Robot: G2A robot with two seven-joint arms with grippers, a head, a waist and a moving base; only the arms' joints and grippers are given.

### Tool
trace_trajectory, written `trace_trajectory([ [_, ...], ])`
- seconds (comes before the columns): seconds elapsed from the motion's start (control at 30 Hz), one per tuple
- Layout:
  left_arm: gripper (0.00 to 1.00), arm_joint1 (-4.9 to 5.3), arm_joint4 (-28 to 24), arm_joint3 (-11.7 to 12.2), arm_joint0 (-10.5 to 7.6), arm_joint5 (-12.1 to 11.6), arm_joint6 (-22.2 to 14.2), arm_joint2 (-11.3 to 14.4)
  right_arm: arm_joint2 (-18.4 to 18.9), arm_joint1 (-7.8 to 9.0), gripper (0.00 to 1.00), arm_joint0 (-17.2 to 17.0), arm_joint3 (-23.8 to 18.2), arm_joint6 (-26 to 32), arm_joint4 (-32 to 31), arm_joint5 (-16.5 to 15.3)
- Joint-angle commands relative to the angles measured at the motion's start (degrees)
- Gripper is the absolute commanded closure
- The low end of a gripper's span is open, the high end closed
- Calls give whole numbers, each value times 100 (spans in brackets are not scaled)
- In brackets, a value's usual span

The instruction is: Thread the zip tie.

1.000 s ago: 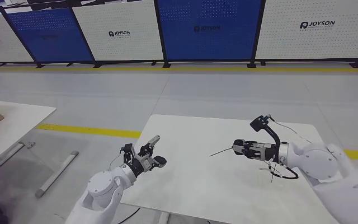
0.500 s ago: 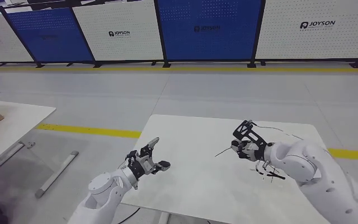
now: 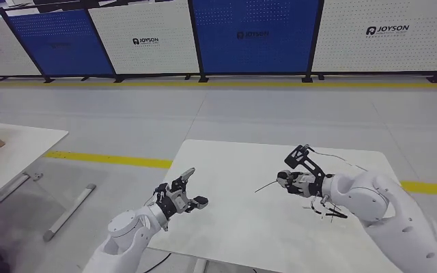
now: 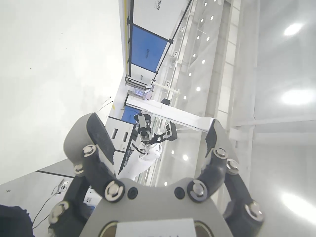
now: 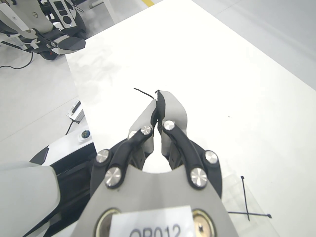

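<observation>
Black zip tie (image 3: 266, 186), pinched by the right gripper (image 3: 282, 181), points toward the gaping left gripper (image 3: 194, 188) — well apart.

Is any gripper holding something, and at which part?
The right gripper is shut on a black zip tie, whose thin end sticks out in front; the clamped part is hidden. The left gripper is open, empty.
</observation>
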Motion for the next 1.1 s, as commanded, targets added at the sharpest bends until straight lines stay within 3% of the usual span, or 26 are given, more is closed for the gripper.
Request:
trace_trajectory([
  [0.0,0,0,0,0,0,0,0,0,0,0,100,0,0,0,0,0],
  [0.1,0,0,0,0,0,0,0,0,-98,0,100,-31,-354,-241,-655,0],
  [0.27,0,0,0,0,0,0,0,0,-390,52,100,35,-558,-821,-1498,0],
  [0.37,0,0,0,0,0,0,0,0,-662,71,100,212,-497,-1029,-1269,0],
  [1.07,0,0,0,0,0,0,0,0,-665,65,100,172,-564,-1210,-1424,0],
])
